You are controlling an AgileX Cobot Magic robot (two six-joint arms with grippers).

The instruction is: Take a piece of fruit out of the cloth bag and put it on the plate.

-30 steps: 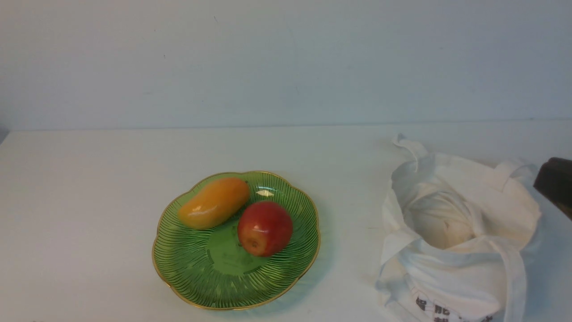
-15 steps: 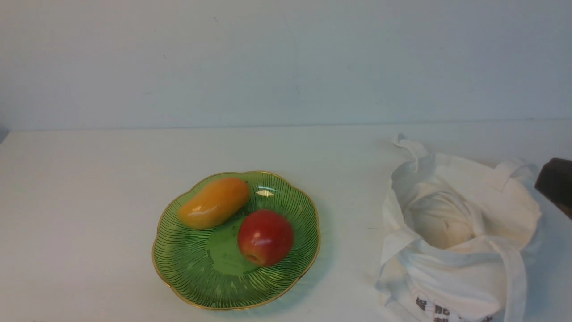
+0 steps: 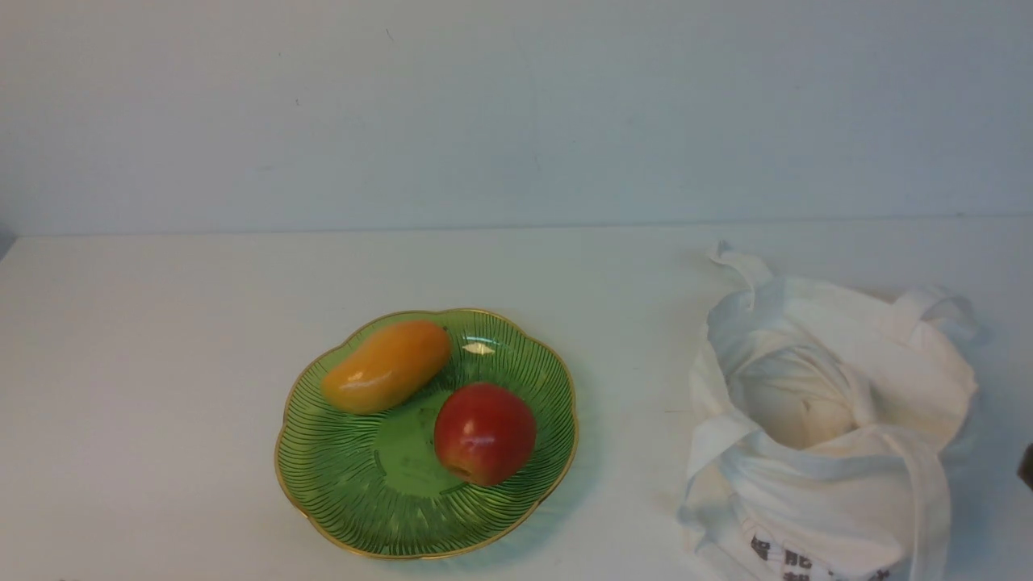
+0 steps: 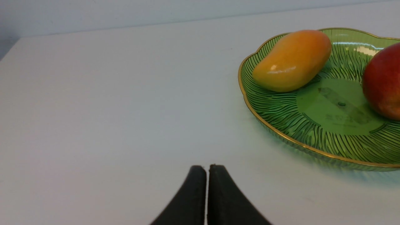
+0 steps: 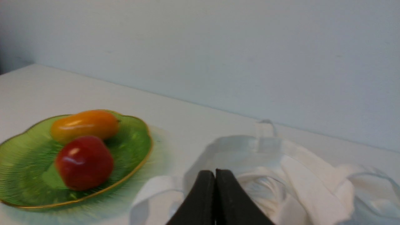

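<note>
Item 1, left gripper (image 4: 206, 167): its jaws are sitting pressed together with nothing between them, hanging low over bare counter (image 4: 109, 103). Nothing is lying directly under them.

Item 2, right gripper (image 5: 215, 172): its jaws are likewise pressed together and carrying nothing. They are hanging above the near edge of the cloth bag (image 5: 281, 168), clear of the fabric.

Item 3, cloth bag (image 3: 831, 420): white, slumped on the counter just beyond and beneath the right jaws, its mouth gaping upward and its handles flopping outward. A pale rounded bulge is showing inside the mouth; whether that is fruit or folded cloth cannot be told.

Item 4, plate (image 3: 355, 500): green ribbed glass with a gold rim, sitting off to the left of the right jaws, beside the bag, and just beyond the left jaws to one side. Its dished shape is probably keeping the round fruit from rolling off.

Item 5, apple (image 3: 484, 433): red, resting on the plate on the half nearer the bag.

Item 6, mango (image 3: 387, 365): orange-yellow, lying on its side on the plate's far half, close beside the apple; contact cannot be told.

Status: with fruit on the plate and both jaws carrying nothing, the task is appearing complete, or a further fetch is pending.
</note>
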